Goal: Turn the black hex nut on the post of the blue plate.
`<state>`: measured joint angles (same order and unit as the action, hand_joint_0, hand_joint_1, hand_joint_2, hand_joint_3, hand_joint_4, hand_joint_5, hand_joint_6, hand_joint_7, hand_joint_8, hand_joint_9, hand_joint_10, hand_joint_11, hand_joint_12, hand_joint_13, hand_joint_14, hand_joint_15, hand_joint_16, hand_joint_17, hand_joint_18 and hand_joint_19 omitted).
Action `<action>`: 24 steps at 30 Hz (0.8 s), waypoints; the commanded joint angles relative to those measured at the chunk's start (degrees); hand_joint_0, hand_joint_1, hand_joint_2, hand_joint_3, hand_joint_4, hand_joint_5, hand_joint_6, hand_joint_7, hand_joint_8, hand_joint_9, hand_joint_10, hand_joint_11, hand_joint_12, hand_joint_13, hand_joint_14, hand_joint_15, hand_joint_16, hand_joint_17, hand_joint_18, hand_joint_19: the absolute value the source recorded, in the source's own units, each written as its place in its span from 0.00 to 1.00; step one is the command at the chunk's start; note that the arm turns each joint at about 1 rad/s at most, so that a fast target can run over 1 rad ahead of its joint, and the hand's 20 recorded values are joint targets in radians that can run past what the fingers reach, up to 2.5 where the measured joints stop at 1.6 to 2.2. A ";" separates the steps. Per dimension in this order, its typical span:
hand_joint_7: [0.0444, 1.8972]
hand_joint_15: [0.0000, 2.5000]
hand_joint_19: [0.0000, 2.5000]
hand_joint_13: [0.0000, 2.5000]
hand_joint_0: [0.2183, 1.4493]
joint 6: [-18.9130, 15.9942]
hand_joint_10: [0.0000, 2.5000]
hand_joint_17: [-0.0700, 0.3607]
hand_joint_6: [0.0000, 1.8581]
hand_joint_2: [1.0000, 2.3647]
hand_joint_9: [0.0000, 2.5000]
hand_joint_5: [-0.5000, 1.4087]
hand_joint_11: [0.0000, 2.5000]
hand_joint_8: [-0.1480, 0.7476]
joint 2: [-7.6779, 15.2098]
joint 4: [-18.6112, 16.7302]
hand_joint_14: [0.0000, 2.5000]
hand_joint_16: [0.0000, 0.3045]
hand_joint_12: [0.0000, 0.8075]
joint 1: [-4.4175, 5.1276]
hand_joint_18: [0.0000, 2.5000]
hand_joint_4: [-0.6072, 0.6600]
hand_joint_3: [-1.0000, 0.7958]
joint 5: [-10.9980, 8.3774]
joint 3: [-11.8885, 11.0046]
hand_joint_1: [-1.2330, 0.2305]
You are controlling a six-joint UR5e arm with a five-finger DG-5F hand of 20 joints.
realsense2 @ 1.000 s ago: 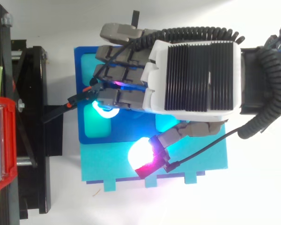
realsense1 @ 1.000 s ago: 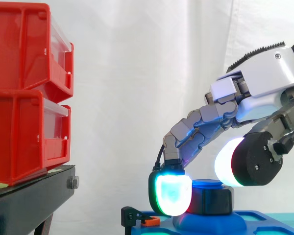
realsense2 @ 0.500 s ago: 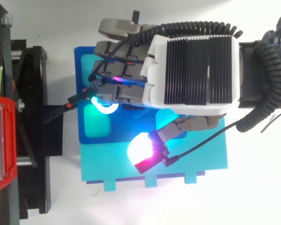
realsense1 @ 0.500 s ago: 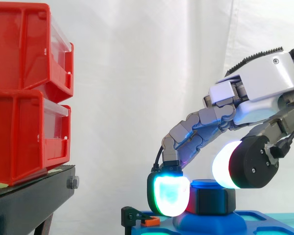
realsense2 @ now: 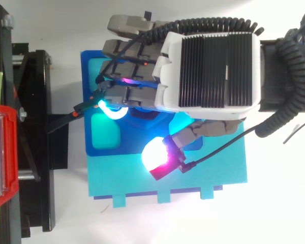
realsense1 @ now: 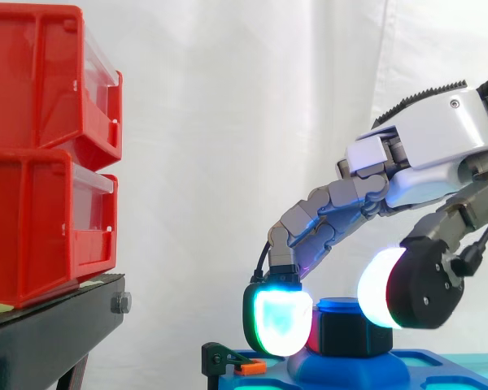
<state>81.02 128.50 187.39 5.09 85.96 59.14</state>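
White curtain behind; hand point(realsense1: 427, 146) arches over the blue plate point(realsense1: 423, 370), fingertips point(realsense1: 278, 321) and thumb open around the black hex nut point(realsense1: 347, 333) on its 1 post point(realsense1: 342, 306) — likely fault: pads slip across the flats, leaving it unturned.

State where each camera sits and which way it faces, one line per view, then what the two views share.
Side view: beside the work at about its height, looking level across the blue plate and black hex nut toward the white curtain, red bins at left; the hand comes in from the right edge.
Top view: above the work, looking down on the blue plate; the back of the hand sits over the plate, coming in from the right edge.
Shared: hand, blue plate, red bins and black stand.
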 commanded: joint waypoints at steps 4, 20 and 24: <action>0.47 0.00 0.00 0.14 0.20 0.72 0.00 0.42 0.27 0.00 0.17 0.15 0.00 0.43 0.00 -0.01 0.00 0.16 0.43 -0.26 0.04 0.60 0.28 0.17 0.01 0.41; 0.48 0.00 0.00 0.14 0.25 1.07 0.00 0.39 0.27 0.00 0.16 0.14 0.01 0.40 0.00 -0.19 0.00 0.15 0.41 -0.61 0.05 0.58 0.28 0.53 0.01 0.34; 0.49 0.00 0.00 0.14 0.25 1.07 0.00 0.39 0.27 0.00 0.16 0.14 0.01 0.40 0.00 -0.19 0.00 0.14 0.40 -0.61 0.05 0.58 0.30 0.53 0.01 0.33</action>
<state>82.09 128.50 187.22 4.48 86.49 59.15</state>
